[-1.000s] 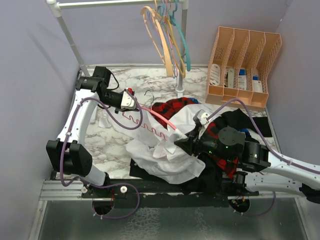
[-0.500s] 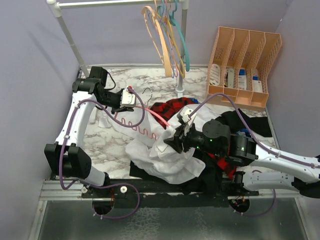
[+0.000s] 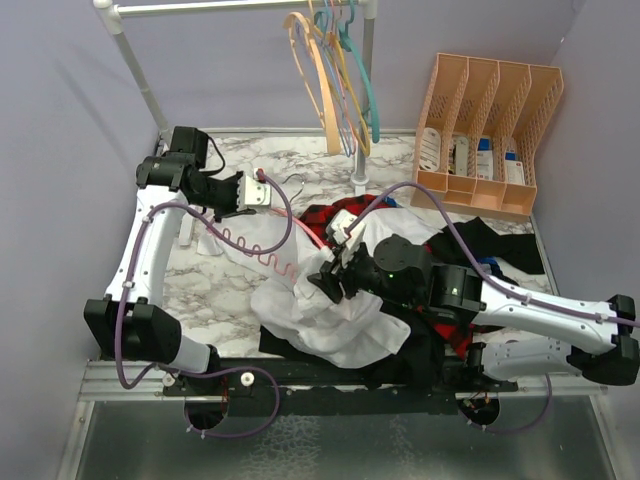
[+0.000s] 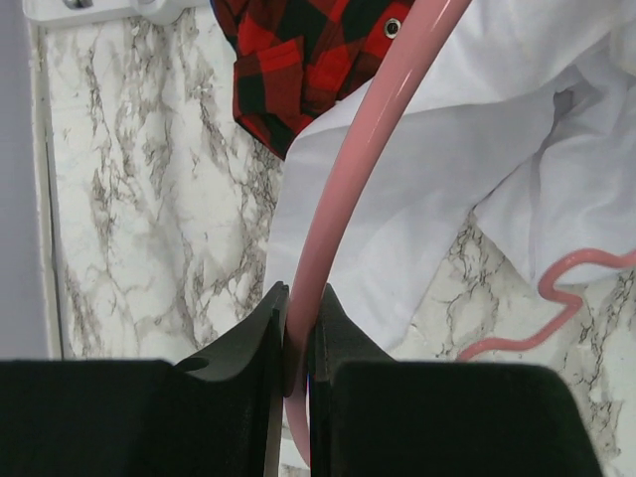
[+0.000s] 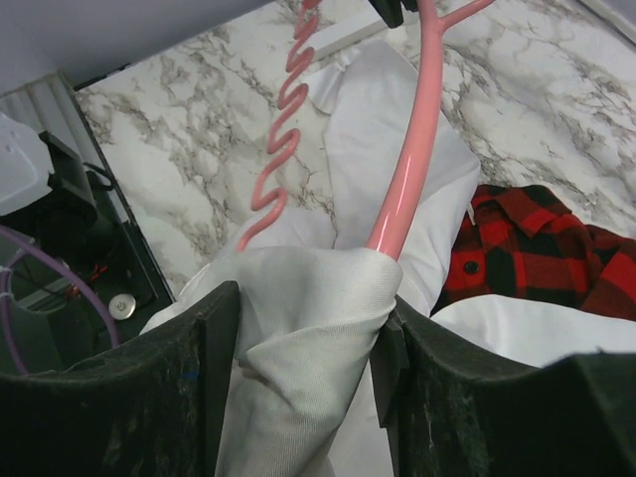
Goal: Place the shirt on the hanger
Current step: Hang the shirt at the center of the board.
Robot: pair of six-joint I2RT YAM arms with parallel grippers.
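1. The left arm (image 3: pixel 150 240) climbs the table's edge toward 11 o'clock, bends at the elbow, and points its wrist toward 3 o'clock.
2. The left gripper (image 4: pixel 298 303) is pinched tight on the hanger (image 4: pixel 343 189), close to the hook end.
3. From that grip the hanger's pink bar runs toward 4 o'clock, and its far end slips into the shirt (image 3: pixel 330 325).
4. The right arm (image 3: pixel 520 300) stretches low from 4 o'clock toward 9 o'clock.
5. The right gripper (image 5: pixel 308 388) has its jaws apart. A bunch of white shirt cloth fills the gap, but I cannot tell whether they clamp it.
6. The shirt lies crumpled on the marble table (image 3: pixel 220 290) near 6 o'clock, beside the plaid shirt (image 3: pixel 335 213).
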